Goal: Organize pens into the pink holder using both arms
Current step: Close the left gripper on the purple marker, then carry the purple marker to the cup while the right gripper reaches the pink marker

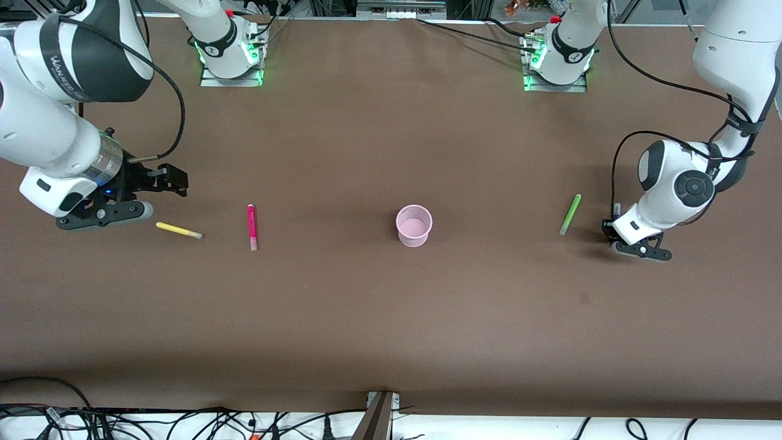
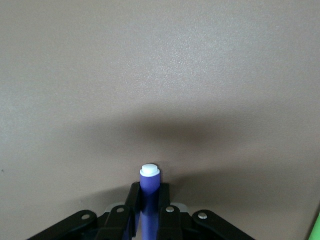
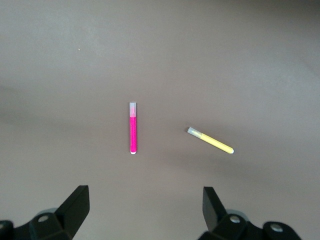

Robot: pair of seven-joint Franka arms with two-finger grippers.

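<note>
The pink holder point(image 1: 414, 225) stands upright at the table's middle. My left gripper point(image 1: 613, 227) is low at the table at the left arm's end, beside the lime green pen point(image 1: 570, 214). It is shut on the dark purple pen point(image 2: 150, 187), whose pale tip point(image 1: 617, 209) pokes out past the fingers. A sliver of the green pen point(image 2: 315, 227) shows in the left wrist view. My right gripper point(image 1: 174, 181) is open and empty, over the table near the yellow pen point(image 1: 178, 230). The magenta pen point(image 1: 252, 227) lies between the yellow pen and the holder. The right wrist view shows the magenta pen point(image 3: 133, 128) and the yellow pen point(image 3: 210, 140) ahead of the open fingers point(image 3: 77, 205).
The brown table point(image 1: 391, 318) bears only the pens and the holder. Both arm bases point(image 1: 229, 58) stand along its edge farthest from the front camera. Cables point(image 1: 183, 421) lie off the table's nearest edge.
</note>
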